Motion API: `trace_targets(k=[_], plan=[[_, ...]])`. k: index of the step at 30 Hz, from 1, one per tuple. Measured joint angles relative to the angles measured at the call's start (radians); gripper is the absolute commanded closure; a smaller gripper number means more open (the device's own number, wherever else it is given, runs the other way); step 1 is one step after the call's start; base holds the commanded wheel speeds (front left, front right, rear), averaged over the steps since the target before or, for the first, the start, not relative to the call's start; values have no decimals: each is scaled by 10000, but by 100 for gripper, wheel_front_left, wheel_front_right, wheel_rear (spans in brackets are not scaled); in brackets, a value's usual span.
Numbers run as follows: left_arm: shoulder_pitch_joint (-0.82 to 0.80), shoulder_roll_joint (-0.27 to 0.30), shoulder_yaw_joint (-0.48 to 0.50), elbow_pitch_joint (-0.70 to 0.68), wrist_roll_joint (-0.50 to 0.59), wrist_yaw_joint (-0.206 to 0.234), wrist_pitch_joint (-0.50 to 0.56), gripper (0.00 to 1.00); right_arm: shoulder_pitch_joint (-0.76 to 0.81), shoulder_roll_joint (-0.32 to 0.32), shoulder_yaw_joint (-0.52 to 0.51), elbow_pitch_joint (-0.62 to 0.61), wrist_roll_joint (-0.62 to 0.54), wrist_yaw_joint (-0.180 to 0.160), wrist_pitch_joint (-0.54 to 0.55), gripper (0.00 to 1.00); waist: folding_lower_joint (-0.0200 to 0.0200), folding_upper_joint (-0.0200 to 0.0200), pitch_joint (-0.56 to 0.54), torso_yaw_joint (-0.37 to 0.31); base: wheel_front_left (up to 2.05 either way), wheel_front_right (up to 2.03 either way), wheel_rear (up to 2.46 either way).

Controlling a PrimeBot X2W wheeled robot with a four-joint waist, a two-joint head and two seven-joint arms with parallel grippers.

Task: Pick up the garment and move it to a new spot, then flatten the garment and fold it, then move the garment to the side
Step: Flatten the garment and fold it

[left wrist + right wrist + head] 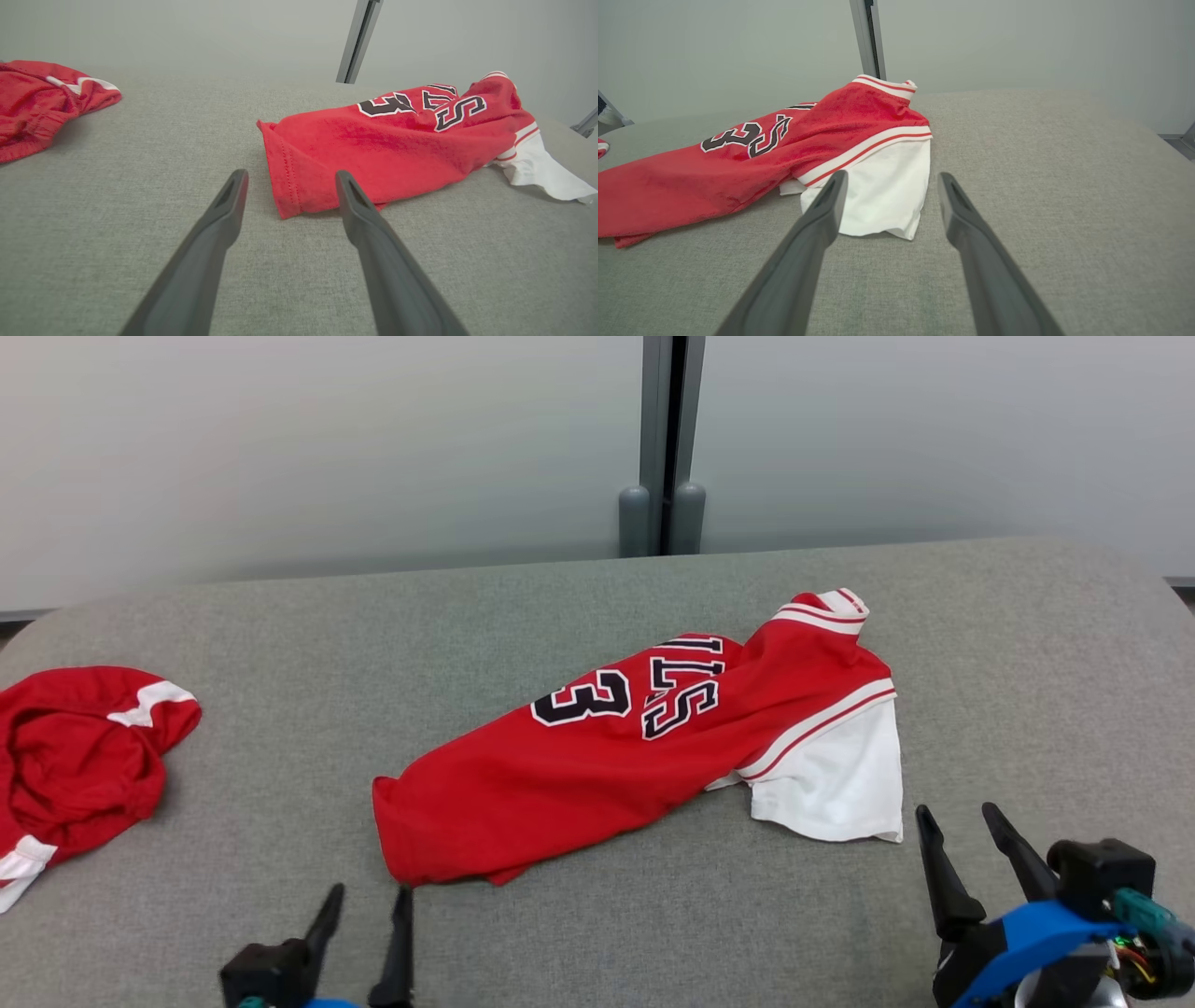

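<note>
A grey padded table (597,943) with rounded far corners takes up the foreground, and a pale wall (280,429) and a grey post (665,429) stand behind it. The jersey (635,756) lies near the middle, bunched into a slanting roll. Its red hem (401,840) points at the left gripper (370,890) and its white sleeve (831,793) at the right gripper (956,809). Both grippers hover by the near edge with fingers spread apart and holding nothing. The left one sits just short of the hem and the right one is near the sleeve.

The cloth is doubled over, so a pinch at the hem may catch only the top layer, or every layer at once. Either way the jersey would probably lift as a lump rather than open out. The sleeve sticks out from the red body and could end up folded under. Low fingers might snag the soft table cover.

Bare table lies to the right and in front of the jersey. To the left there is a wide gap, then a second red garment (75,756) at that edge. A move too far that way could tangle the two.
</note>
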Motion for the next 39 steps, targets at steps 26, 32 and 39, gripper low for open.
trace_targets(k=[26, 32, 39], plan=[[-3620, -980, -654, 5574, -224, -1365, -244, 60, -2494, 8, 176, 2826, -173, 0, 493, 0, 1, 0, 1500, -182, 0, 0, 0], [-3892, -1126, -1007, 6019, -192, -1695, -136, 100, -2625, 8, 111, 3227, -171, 0, 627, 0, 0, 0, 1512, -179, 0, 0, 0], [-3943, -1210, -984, 6184, -314, -1705, -454, 100, -2732, 8, -27, 3580, -77, 0, 988, 0, 0, 0, 1543, -128, 0, 0, 0]])
